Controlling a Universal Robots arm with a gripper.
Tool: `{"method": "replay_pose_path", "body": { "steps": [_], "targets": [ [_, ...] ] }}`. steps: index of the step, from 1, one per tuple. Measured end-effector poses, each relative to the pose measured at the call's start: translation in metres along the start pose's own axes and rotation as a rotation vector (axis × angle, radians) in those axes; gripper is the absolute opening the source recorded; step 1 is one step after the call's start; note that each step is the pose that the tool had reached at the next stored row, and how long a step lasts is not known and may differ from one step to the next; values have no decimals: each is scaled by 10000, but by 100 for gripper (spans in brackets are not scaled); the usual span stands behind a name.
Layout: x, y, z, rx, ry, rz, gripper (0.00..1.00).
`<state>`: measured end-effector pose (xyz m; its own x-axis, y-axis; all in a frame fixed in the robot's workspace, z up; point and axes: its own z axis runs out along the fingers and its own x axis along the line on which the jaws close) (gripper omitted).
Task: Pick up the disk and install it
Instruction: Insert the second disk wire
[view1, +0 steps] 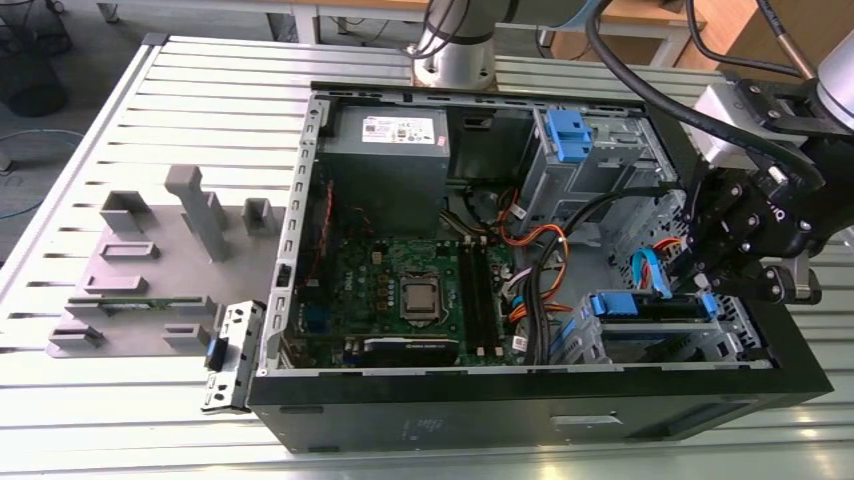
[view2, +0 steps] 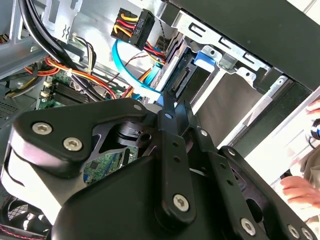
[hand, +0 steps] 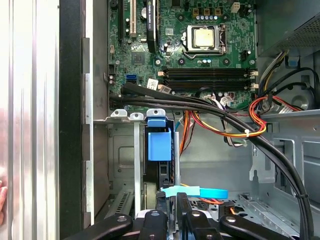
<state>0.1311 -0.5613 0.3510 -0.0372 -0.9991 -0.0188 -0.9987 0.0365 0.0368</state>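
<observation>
Sitting on the slatted bench (view1: 160, 80), the open computer case (view1: 534, 400) holds a motherboard (view1: 414, 290), a grey power supply (view1: 387, 150) and two drive cages. The disk (hand: 160, 146) stands in the lower cage (view1: 654, 320), the tool (hand: 169, 200) partly open just above its edge.

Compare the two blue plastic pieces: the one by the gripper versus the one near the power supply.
In the exterior view, the lower blue piece, beside the gripper, is wide and low. The upper blue piece, near the power supply, is narrower, taller and far from the gripper. Both top grey metal drive cages.
</observation>
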Motion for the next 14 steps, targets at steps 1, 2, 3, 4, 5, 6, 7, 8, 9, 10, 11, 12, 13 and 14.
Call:
{"method": "replay_pose_path", "body": {
  "steps": [1,2,3,4,5,6,7,8,9,10,11,12,13,14],
  "targets": [
    [-5,0,-1,0,1,0,23],
    [-10,1,0,0,1,0,23],
    [-17,1,1,0,1,0,23],
    [-26,1,1,0,0,0,23],
    [-38,2,2,0,0,0,23],
    [-50,2,2,0,1,0,23],
    [-65,2,3,0,0,0,23],
    [-78,3,4,0,0,0,23],
    [-92,3,5,0,0,0,23],
    [-105,4,6,3,1,0,23],
    [-118,4,8,6,1,0,23],
    [-132,4,9,9,1,-1,23],
    [-148,4,11,12,-1,-1,23],
    [-165,5,13,14,0,-1,23]
  ]
}}
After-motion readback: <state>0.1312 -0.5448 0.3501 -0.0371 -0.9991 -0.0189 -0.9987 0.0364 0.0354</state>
